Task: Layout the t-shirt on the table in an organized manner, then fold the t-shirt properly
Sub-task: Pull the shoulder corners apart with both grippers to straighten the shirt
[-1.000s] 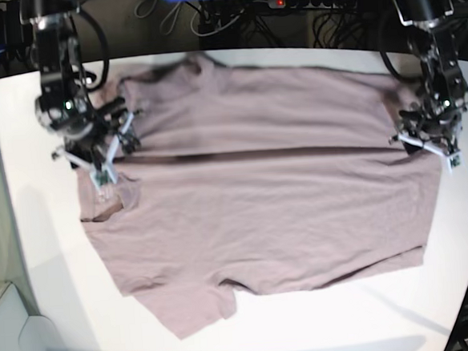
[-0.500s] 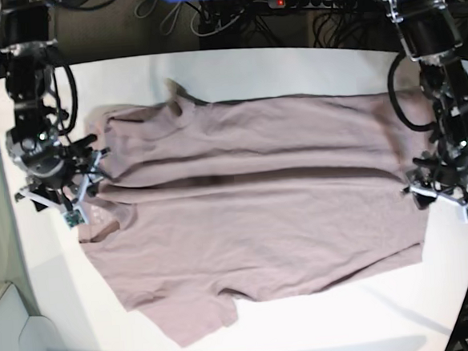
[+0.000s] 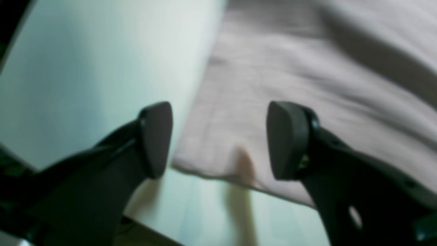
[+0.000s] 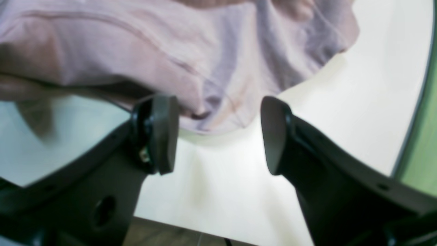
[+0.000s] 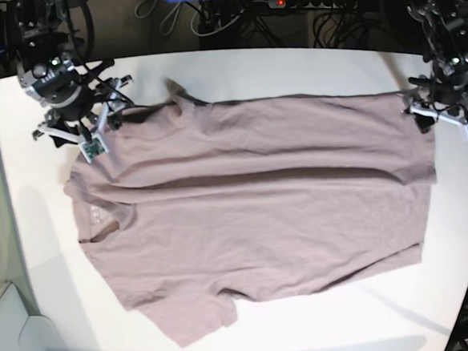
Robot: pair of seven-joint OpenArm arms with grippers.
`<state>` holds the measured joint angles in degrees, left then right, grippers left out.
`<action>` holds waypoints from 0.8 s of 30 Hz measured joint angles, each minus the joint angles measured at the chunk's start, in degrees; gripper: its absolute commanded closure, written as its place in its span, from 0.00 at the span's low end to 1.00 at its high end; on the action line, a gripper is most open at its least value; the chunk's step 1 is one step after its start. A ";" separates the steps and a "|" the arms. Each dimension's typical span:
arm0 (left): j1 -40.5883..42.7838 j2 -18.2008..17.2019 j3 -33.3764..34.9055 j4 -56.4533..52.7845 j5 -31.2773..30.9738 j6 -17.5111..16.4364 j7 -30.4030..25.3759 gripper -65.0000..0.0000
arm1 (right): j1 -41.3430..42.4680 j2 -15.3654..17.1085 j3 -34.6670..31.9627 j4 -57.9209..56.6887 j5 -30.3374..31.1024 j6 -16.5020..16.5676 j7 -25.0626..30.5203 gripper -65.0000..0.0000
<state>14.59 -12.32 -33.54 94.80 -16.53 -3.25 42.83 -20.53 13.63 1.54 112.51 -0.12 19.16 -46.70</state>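
Both arms have lifted to the far corners of the t-shirt (image 5: 252, 206), fingers apart on the left gripper (image 5: 445, 115) and right gripper (image 5: 86, 125); bare desk (image 5: 309, 331) rings the hem.

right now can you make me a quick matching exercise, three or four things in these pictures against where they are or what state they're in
Things:
1. t-shirt
2. table
3. left claw
4. right claw

States or places:
A. open, at the shirt's hem corner
B. white, under everything
C. spread out, with a long crease across the body
D. open, at the sleeve end of the shirt

Pairs: 1-C, 2-B, 3-D, 4-A
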 measured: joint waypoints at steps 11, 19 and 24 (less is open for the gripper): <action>1.73 0.59 0.09 -4.52 -0.59 -0.42 -0.20 0.34 | -0.13 0.00 0.00 0.02 0.11 0.00 0.20 0.42; 0.79 -0.09 -0.04 -9.97 -0.57 -0.44 -2.82 0.34 | -0.15 0.02 0.00 0.00 0.11 0.00 0.20 0.42; 0.74 -0.55 2.16 -10.84 -0.61 -0.42 -4.52 0.64 | -0.33 0.37 0.02 0.00 0.11 0.00 -0.02 0.42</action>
<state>15.33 -12.86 -31.38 83.96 -17.15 -3.66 38.30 -20.86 14.00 1.56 112.51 -0.01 19.16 -46.72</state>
